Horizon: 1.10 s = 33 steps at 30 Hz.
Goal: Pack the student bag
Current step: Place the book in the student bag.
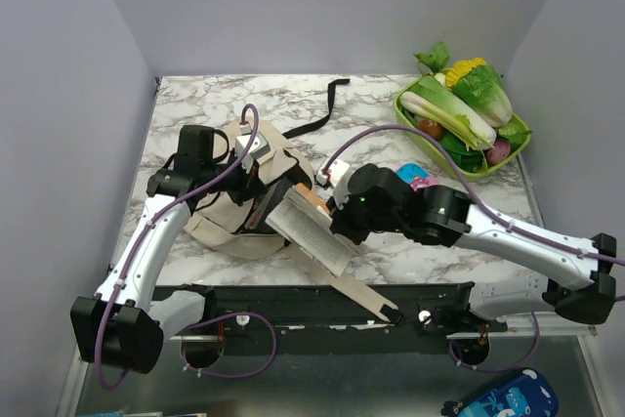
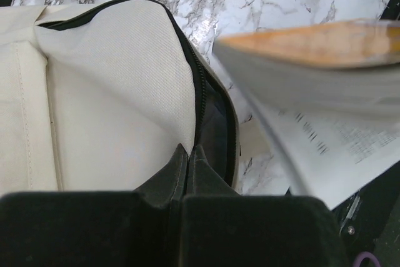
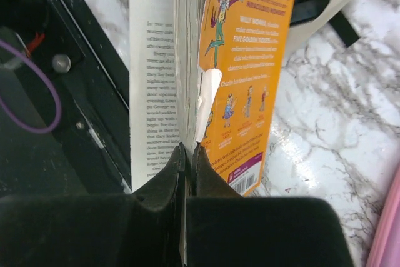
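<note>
The cream student bag lies on the marble table, its dark-lined mouth facing right. My left gripper is shut on the bag's cream fabric at the zip edge and holds the mouth up. My right gripper is shut on an orange paperback book, pinching its back cover and some pages; other pages hang open to the left. In the top view the book is held just right of the bag's mouth, tilted. The book also shows blurred in the left wrist view.
A green tray of toy vegetables stands at the back right. A pink and blue item lies behind my right arm. The bag's long beige strap runs over the black front rail. A black strap lies at the back.
</note>
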Tool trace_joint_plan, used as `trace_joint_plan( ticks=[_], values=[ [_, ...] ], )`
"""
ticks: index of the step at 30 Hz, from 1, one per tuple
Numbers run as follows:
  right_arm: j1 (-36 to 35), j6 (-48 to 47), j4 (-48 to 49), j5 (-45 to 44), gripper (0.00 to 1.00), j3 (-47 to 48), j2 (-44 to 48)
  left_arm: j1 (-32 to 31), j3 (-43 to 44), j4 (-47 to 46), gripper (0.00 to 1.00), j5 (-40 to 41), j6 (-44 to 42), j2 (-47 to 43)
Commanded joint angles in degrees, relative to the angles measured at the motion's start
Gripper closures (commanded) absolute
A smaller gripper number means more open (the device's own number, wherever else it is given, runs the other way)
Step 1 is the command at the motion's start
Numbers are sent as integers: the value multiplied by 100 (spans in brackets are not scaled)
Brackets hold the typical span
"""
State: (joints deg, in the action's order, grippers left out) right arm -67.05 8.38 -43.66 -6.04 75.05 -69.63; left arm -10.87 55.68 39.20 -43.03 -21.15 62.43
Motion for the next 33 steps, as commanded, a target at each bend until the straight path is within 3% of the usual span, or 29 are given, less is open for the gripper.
trace_joint_plan(
  ticks=[1,9,16,24,33],
  values=[
    [-37,-609,656,464,100,-359,-253,-20,399,105,100,-224,-30,-64],
    [-54,-1610,867,-63,100,-254,-1061,-20,733,851,100,-724,-442,-21],
    [-625,-3201,1509,-923,99,-587,-1360,-29,1225,2239,100,-1620,-1883,365],
    [-1082,-4343,2071,-1143,99,-869,-1685,-81,1560,3286,100,-1849,-2999,594],
    [-1109,-5592,4022,-1426,100,-799,-2239,-187,1534,3480,100,-1902,-3167,665]
  ],
)
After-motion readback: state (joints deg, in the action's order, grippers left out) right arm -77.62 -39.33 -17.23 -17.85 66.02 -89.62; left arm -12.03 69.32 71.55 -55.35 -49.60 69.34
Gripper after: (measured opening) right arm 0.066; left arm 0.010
